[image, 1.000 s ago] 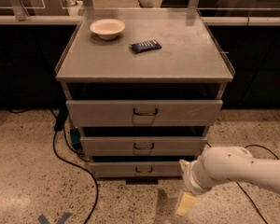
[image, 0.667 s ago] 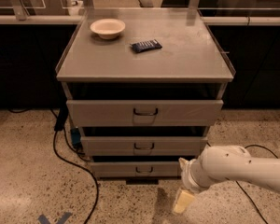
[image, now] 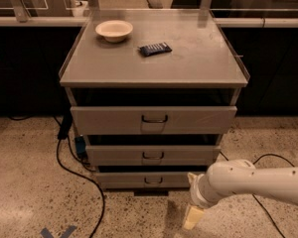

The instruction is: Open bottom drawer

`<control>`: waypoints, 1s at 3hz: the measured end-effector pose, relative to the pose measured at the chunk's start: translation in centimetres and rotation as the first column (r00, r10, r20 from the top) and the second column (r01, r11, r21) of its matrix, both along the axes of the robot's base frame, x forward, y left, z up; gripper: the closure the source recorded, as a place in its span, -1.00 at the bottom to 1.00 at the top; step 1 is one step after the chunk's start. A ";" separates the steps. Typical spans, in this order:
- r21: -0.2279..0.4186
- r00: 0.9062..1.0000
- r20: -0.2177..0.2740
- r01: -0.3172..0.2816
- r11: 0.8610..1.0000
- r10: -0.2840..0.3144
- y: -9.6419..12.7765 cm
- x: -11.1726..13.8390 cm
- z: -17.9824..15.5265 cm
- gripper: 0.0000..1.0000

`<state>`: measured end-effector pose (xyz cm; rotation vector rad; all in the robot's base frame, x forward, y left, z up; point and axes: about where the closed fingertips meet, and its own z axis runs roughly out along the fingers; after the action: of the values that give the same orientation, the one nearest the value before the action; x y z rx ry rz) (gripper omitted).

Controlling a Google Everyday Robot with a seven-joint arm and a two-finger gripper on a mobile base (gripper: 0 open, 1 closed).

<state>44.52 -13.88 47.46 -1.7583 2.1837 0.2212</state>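
The bottom drawer (image: 139, 180) is the lowest and narrowest grey front panel of the cabinet, with a small dark loop handle (image: 153, 181). It stands about flush under the middle drawer (image: 154, 155) and top drawer (image: 154, 119). My gripper (image: 192, 216) hangs at the end of the white arm (image: 253, 182), low over the floor, to the right of and below the bottom drawer's handle, not touching the cabinet. One cream finger points down.
The cabinet top (image: 188, 58) carries a white bowl (image: 114, 30) and a dark blue packet (image: 155, 48). Black cables (image: 69, 167) run on the speckled floor at the cabinet's left and right (image: 268, 157). Dark counters stand behind.
The gripper has shifted slightly left, staying low over the floor near the bottom drawer. The drawers have not moved.
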 end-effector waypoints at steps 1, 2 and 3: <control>-0.024 0.999 -0.009 -0.032 0.999 0.032 0.5 1.0 -4.2 -1.00; -0.086 1.000 -0.024 -0.018 0.996 0.015 -0.4 3.2 -11.2 -1.00; -0.085 1.000 -0.024 -0.018 0.996 0.016 -0.4 3.2 -11.2 -1.00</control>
<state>47.70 -14.25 36.23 -1.8288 2.2267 0.1553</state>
